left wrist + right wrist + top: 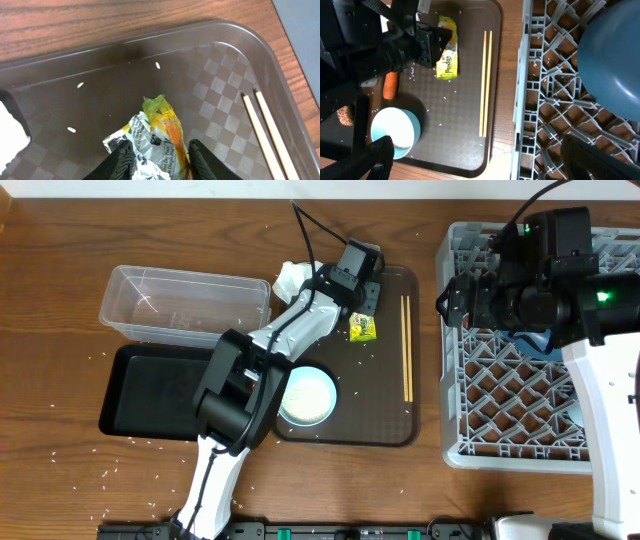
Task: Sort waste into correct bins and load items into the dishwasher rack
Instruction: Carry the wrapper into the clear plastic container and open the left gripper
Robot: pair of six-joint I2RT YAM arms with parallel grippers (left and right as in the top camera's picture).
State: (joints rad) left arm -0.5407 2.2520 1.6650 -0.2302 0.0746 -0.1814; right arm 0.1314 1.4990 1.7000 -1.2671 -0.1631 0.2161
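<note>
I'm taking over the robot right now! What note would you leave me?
Left gripper: part open around the yellow-green snack wrapper, on the brown serving tray.
Right gripper: open, empty, over the grey plastic dishwasher rack.
Done: dark blue round plate is in the rack.
To do: wrapper, crumpled white tissue, orange carrot into the clear plastic tub or black tray, the tub seemingly empty, the tray holding the brown food lump; white bowl and wooden chopsticks into the rack.

Yellow-green snack wrapper (160,135) crumpled, lying flat. Chopsticks (406,347) parallel, just right of it. Pale bowl (307,396) upright. Blue plate (612,55) in grey rack (500,400). Clear tub (185,302), black tray (155,390) at left.
</note>
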